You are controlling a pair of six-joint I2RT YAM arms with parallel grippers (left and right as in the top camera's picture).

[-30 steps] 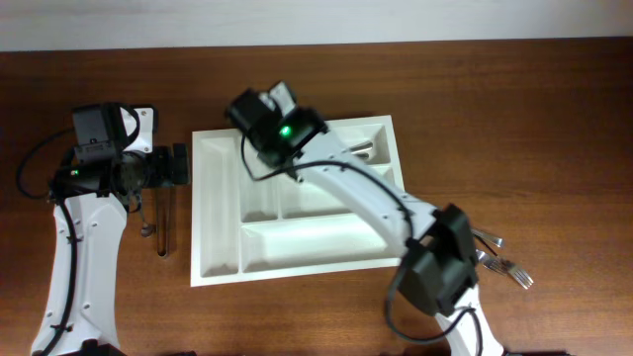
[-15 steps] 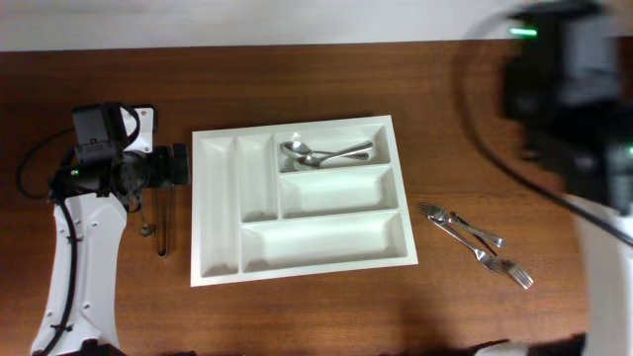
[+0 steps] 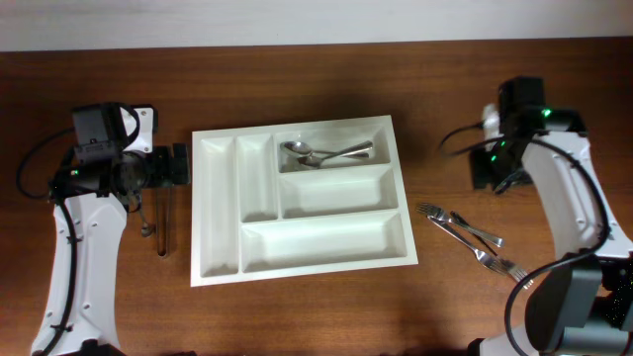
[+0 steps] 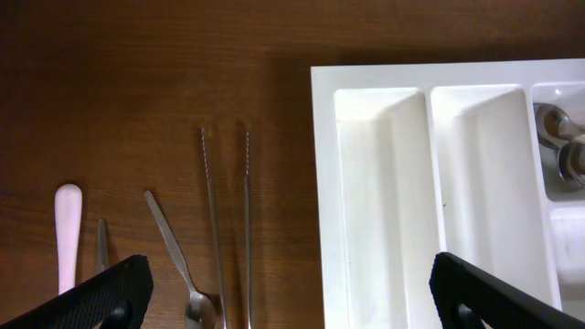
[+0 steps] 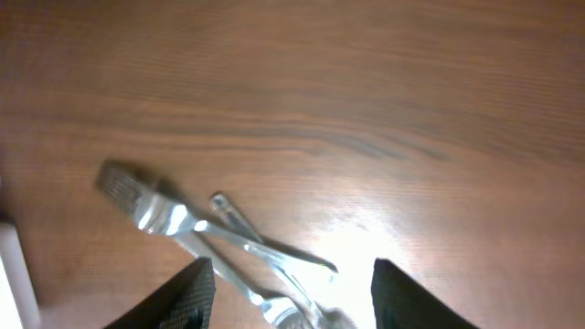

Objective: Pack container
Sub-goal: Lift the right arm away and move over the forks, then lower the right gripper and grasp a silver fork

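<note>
"Where was the container?"

"The container [image 3: 218, 208] lay flat in the middle of the tabletop [image 3: 465, 89], with two spoons [image 3: 326, 153] in the short compartment at its far right corner."

"And the grippers?"

"The left gripper [image 4: 288, 274] hung spread wide beside the container's left rim, above tweezers [image 4: 227, 228] and a small spoon [image 4: 174, 247]. The right gripper [image 5: 292, 270] had its fingers apart, holding nothing, over the forks [image 5: 201, 233] near the tabletop's right edge."
</note>
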